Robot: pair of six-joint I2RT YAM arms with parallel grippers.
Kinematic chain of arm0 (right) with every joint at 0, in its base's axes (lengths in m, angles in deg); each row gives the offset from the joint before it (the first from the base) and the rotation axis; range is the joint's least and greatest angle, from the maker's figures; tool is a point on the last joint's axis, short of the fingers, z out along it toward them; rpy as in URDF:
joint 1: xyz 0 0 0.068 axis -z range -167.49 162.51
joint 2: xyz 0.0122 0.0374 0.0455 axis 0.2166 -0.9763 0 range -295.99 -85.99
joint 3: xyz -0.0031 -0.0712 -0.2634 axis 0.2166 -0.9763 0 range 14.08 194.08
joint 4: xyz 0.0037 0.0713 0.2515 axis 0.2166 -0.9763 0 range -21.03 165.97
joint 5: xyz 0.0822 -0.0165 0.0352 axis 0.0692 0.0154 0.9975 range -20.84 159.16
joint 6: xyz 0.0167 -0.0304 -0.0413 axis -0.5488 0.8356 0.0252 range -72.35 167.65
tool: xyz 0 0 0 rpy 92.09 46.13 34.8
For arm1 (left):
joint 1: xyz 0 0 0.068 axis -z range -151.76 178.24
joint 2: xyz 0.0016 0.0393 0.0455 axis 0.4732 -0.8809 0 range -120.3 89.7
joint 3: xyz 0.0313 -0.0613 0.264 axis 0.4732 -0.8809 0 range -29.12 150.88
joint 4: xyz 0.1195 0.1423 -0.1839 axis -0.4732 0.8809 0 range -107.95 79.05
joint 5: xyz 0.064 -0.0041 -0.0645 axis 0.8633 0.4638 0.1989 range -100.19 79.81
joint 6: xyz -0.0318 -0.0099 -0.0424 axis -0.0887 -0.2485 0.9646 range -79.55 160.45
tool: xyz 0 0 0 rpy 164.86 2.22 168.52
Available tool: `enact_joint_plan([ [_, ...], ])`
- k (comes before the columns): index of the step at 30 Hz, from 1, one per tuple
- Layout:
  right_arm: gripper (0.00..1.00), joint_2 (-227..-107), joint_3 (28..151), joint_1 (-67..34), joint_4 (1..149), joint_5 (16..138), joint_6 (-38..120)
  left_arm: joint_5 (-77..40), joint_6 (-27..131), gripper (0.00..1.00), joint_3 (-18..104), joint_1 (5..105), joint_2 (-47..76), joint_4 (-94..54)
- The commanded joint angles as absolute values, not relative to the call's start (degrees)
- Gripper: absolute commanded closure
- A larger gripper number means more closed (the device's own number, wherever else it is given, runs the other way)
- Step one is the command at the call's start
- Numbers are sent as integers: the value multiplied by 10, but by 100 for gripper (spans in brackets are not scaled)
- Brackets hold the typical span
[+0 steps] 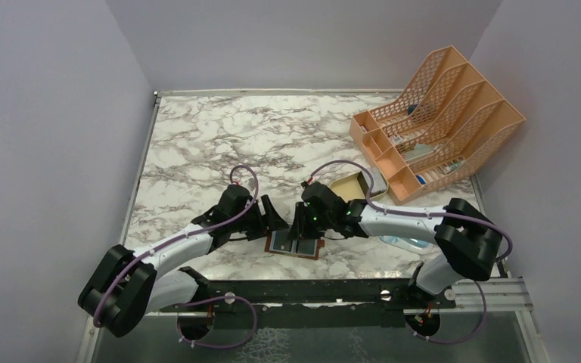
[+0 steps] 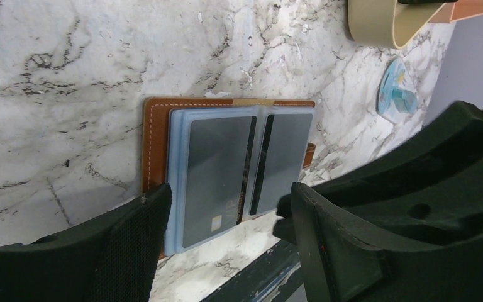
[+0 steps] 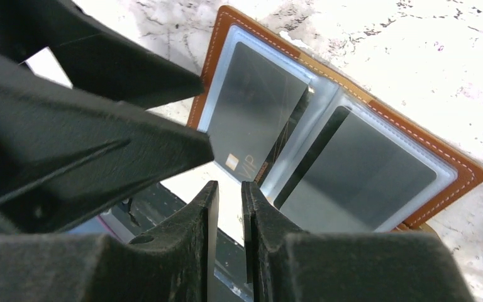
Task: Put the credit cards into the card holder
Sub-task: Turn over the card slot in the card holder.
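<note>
Card holder (image 2: 157, 135) lying open on marble worktop (image 2: 69, 75) near its front edge, dark credit cards (image 2: 217, 170) sitting in its clear sleeves, left fingers (image 2: 132, 245) hovering wide apart over it, gripping nothing, right fingers (image 3: 195, 251) hanging nearly closed, thin empty gap.

the letters "vip" can be read in pale print near the lower corner of the dark credit card (image 3: 255, 113), which sits in a clear sleeve of the card holder (image 3: 220, 45). they stand just beside a small gold square (image 3: 231, 162). no other text, brand or number is legible.
</note>
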State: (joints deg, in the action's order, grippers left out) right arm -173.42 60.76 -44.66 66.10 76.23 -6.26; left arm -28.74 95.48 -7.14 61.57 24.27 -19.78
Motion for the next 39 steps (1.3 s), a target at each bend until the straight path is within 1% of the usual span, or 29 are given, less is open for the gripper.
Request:
enact_joint_plan([
  [1,80,-1768,629,-452,653,748,-76,-315,963,28,-81,609,260,-227],
  [4,81,-1786,634,-454,650,743,-75,-318,965,28,-86,608,260,-234],
  [12,88,-1827,631,-460,625,717,-73,-330,971,28,-96,607,254,-254],
  [18,93,-1827,619,-467,624,701,-70,-328,973,28,-99,607,257,-255],
  [29,93,-1826,613,-467,634,707,-68,-344,989,28,-108,607,252,-287],
  [35,93,-1813,616,-467,646,727,-50,-365,1004,32,-108,607,255,-307],
  [36,92,-1806,612,-468,654,730,-43,-368,1007,32,-108,607,257,-309],
  [39,85,-1769,595,-468,678,726,-27,-374,1018,34,-114,607,261,-320],
])
